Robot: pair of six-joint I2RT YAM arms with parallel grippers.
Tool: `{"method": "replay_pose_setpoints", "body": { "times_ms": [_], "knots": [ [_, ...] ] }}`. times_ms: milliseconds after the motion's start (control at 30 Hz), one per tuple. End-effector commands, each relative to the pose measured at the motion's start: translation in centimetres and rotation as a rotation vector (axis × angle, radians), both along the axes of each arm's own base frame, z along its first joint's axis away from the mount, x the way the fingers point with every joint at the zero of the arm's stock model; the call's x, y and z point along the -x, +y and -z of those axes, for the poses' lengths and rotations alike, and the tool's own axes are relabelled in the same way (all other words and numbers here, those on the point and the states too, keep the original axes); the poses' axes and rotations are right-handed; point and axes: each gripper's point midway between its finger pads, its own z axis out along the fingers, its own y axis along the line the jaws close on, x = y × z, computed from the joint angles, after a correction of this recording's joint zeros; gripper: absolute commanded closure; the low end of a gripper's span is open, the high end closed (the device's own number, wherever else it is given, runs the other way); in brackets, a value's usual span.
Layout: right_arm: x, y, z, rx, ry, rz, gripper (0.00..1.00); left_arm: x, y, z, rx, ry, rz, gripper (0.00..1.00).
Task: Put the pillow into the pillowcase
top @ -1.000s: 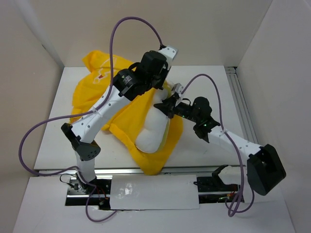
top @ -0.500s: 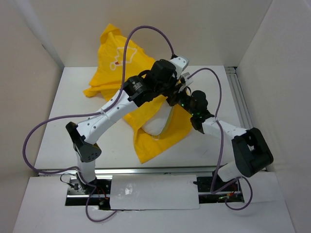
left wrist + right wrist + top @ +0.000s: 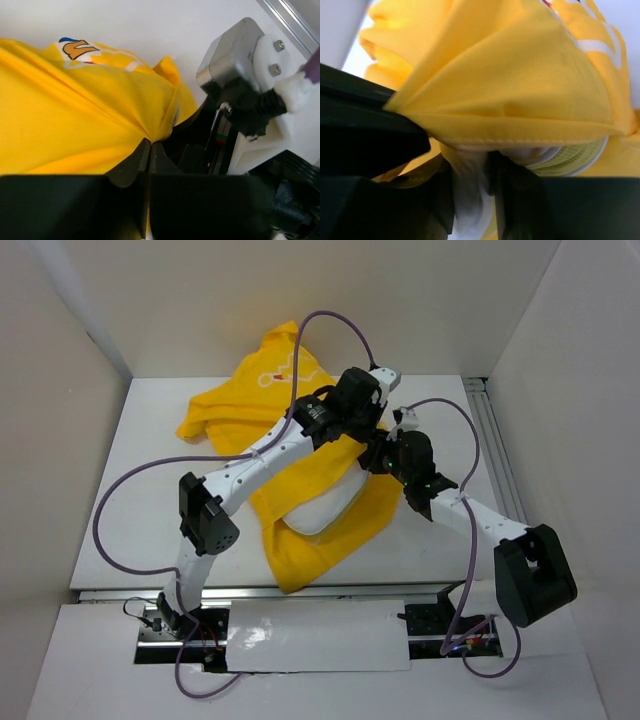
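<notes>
The yellow pillowcase (image 3: 262, 390) lies from the back middle of the table down to the front, draped over the white pillow (image 3: 322, 506), whose near end shows in the case's mouth. My left gripper (image 3: 372, 426) is shut on a pinch of the case's hem (image 3: 150, 134) at the right end. In the left wrist view the jaws (image 3: 150, 146) meet on yellow cloth (image 3: 75, 110). My right gripper (image 3: 380, 452) sits right beside it under the hem. In the right wrist view a bunch of white pillow fabric (image 3: 470, 200) fills the narrow gap of the right gripper (image 3: 472, 175), under the yellow hem (image 3: 520, 75).
Walls close in the table on the left, back and right. An aluminium rail (image 3: 492, 440) runs along the right edge. Purple cables (image 3: 330, 325) loop above both arms. The right arm's white wrist housing (image 3: 245, 75) is close against my left fingers.
The left arm has swung right, dragging the pillowcase rightward and further over the pillow. The right gripper has moved down and right with the pillow's end. Less white shows now.
</notes>
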Motion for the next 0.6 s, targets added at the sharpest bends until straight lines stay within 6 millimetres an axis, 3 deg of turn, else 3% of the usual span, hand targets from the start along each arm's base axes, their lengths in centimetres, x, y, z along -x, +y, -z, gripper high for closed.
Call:
{"method": "replay_pose_setpoints", "body": {
  "times_ms": [0, 33, 100, 133, 167, 267, 300, 333, 400, 433, 467, 500, 533, 567],
  "knots": [
    [0.7, -2.3, 1.2, -0.027, 0.158, 0.134, 0.62, 1.1, -3.2, -2.1, 0.159, 0.041, 0.099, 0.83],
    [0.9, -2.4, 1.5, -0.020, 0.173, 0.135, 0.55, 0.5, -3.1, -1.6, 0.160, 0.047, 0.096, 0.72],
    [1.8, -2.4, 1.9, -0.021, 0.204, 0.106, 0.36, 0.2, -3.0, -1.0, 0.162, 0.065, 0.092, 0.32],
    [2.1, -2.3, 2.3, -0.018, 0.223, 0.094, 0.23, 0.3, -3.1, -1.0, 0.165, 0.068, 0.100, 0.18],
    [3.0, -2.5, 2.3, -0.001, 0.239, 0.082, 0.20, -0.1, -2.7, -0.5, 0.156, 0.078, 0.089, 0.00],
    [4.3, -2.9, 1.6, 0.028, 0.245, 0.062, 0.12, 0.0, -0.8, -1.2, 0.149, 0.073, 0.046, 0.00],
    [5.0, -3.6, 2.1, 0.057, 0.273, 0.077, 0.12, 0.0, 0.1, -0.2, 0.125, 0.091, 0.027, 0.00],
    [5.4, -4.0, 2.1, 0.082, 0.272, 0.078, 0.06, 0.6, 1.0, -1.6, 0.146, 0.083, 0.000, 0.00],
    [6.1, -4.6, 1.4, 0.116, 0.245, 0.071, 0.06, 0.5, 2.8, -1.5, 0.152, 0.097, -0.044, 0.00],
    [6.7, -5.0, 1.7, 0.156, 0.251, 0.057, 0.06, 0.7, 4.0, 0.1, 0.141, 0.140, -0.087, 0.00],
    [7.1, -5.1, 2.1, 0.184, 0.247, 0.035, 0.06, 1.1, 4.9, 0.5, 0.134, 0.148, -0.121, 0.00],
    [7.9, -4.9, 1.7, 0.200, 0.233, 0.004, 0.06, 1.7, 6.6, -0.9, 0.158, 0.135, -0.164, 0.00],
    [8.3, -4.7, 1.5, 0.241, 0.205, -0.043, 0.06, 2.8, 8.0, 2.0, 0.123, 0.201, -0.218, 0.00],
    [9.1, -3.7, 1.3, 0.262, 0.184, -0.103, 0.05, 3.2, 9.3, 2.6, 0.117, 0.199, -0.271, 0.00]
  ]
}}
